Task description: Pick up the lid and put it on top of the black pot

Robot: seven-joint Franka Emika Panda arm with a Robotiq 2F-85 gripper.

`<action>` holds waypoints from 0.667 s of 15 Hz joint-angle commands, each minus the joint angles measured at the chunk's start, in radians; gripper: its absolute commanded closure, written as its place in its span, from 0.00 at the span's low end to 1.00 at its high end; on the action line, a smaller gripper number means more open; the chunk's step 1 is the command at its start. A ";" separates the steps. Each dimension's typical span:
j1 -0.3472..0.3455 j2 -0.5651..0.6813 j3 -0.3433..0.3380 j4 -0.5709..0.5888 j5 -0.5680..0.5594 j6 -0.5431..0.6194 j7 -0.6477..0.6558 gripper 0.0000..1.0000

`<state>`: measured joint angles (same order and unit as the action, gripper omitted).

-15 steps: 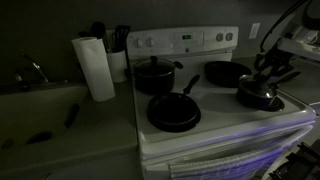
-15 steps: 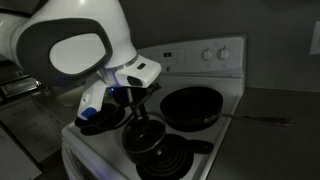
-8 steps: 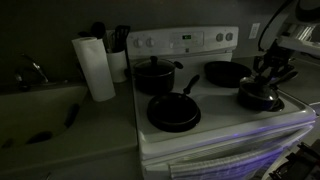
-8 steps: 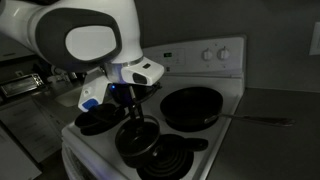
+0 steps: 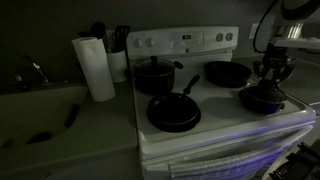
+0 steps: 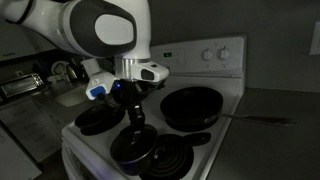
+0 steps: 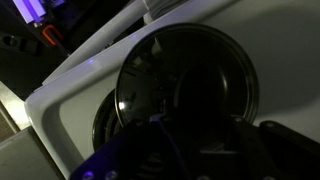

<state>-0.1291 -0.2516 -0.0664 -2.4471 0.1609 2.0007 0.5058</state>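
Note:
The lid (image 5: 262, 99) is round and glassy with a pale rim, at the stove's front right burner. It also shows in the other exterior view (image 6: 134, 148) and fills the wrist view (image 7: 185, 70). My gripper (image 5: 271, 78) stands upright right over it, closed around its centre knob; it also shows in an exterior view (image 6: 135, 122). In the wrist view the gripper (image 7: 195, 140) is only a dark mass, and the knob is hidden. The black pot (image 5: 228, 72) is a shallow saucepan on the front right burner, with its long handle seen in an exterior view (image 6: 190, 105).
A two-handled black pot with its own lid (image 5: 155, 75) sits at the back left. A wide frying pan (image 5: 173, 112) sits at the front left. A paper towel roll (image 5: 96, 67) stands on the counter beside the stove. A bare burner coil (image 6: 172, 158) lies beside the lid.
The arm has swung from tilted to upright. The lid has shifted a little with the gripper, away from the bare coil.

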 commanded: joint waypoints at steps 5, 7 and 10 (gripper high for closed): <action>-0.016 0.092 0.014 0.060 -0.119 -0.029 0.101 0.86; -0.017 0.095 0.013 0.056 -0.146 -0.023 0.130 0.86; -0.016 0.095 0.012 0.042 -0.170 0.004 0.169 0.86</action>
<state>-0.1290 -0.2124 -0.0626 -2.4026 0.0335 1.9802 0.6384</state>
